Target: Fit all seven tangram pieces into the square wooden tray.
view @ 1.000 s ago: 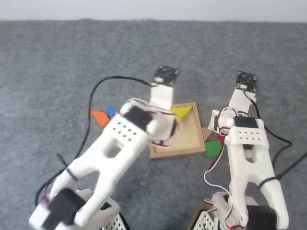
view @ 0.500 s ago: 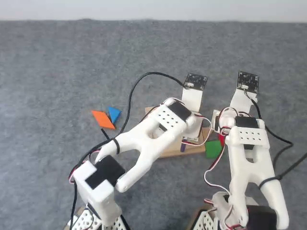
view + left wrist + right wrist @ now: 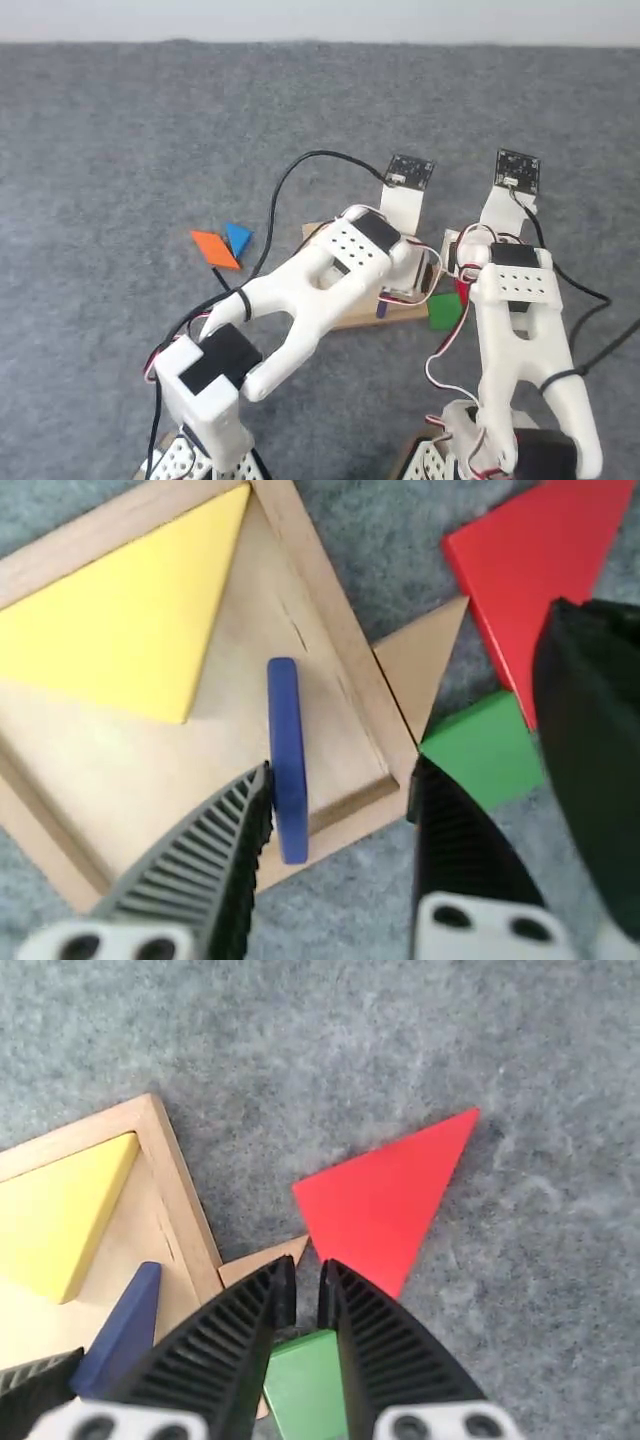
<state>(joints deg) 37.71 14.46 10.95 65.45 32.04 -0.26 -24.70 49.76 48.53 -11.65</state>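
The left arm (image 3: pixel 330 270) covers most of the wooden tray (image 3: pixel 350 319); the right arm (image 3: pixel 510 290) partly covers the red triangle. Grey carpet (image 3: pixel 120 130) runs to a pale wall (image 3: pixel 300 20). An orange piece (image 3: pixel 212 248) and a blue triangle (image 3: pixel 238 238) lie side by side, well away from either claw. The left claw (image 3: pixel 343 780) gapes, empty. A dark blue piece (image 3: pixel 287 760) stands on edge in the tray just beside one finger, with the yellow triangle (image 3: pixel 130 610) flat beyond. The right claw (image 3: pixel 305 1272), nearly closed on nothing, hangs over the tan triangle (image 3: pixel 265 1258), with the red triangle (image 3: pixel 390 1210) just ahead.
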